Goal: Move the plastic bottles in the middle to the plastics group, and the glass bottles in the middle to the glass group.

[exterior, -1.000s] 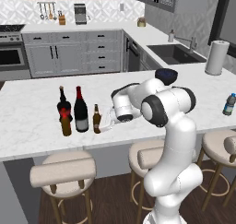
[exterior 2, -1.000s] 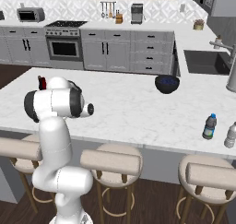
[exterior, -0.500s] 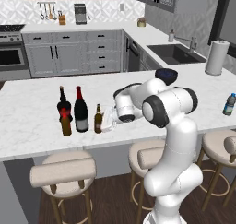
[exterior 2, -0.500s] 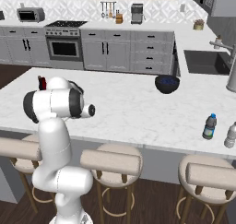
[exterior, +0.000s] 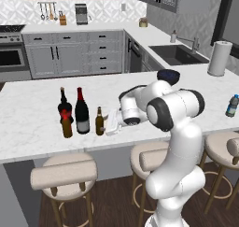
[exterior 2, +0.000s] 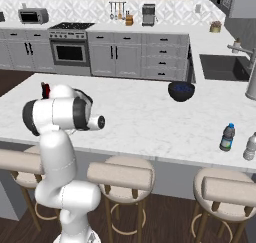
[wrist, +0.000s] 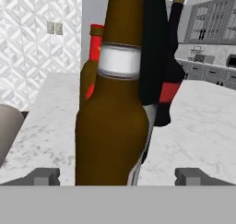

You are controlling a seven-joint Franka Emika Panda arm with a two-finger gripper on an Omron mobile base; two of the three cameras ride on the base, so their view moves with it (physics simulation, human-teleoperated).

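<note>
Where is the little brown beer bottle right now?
In the left base view the beer bottle stands on the counter's left part, between the tall wine bottle and the open claw.

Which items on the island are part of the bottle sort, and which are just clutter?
Job: slim beer bottle between the open gripper tips; tall wine bottle; red-label dark bottle; stubby amber bottle; bluish plastic bottle.

Clutter: dark bowl, paper towel roll, stools.
</note>
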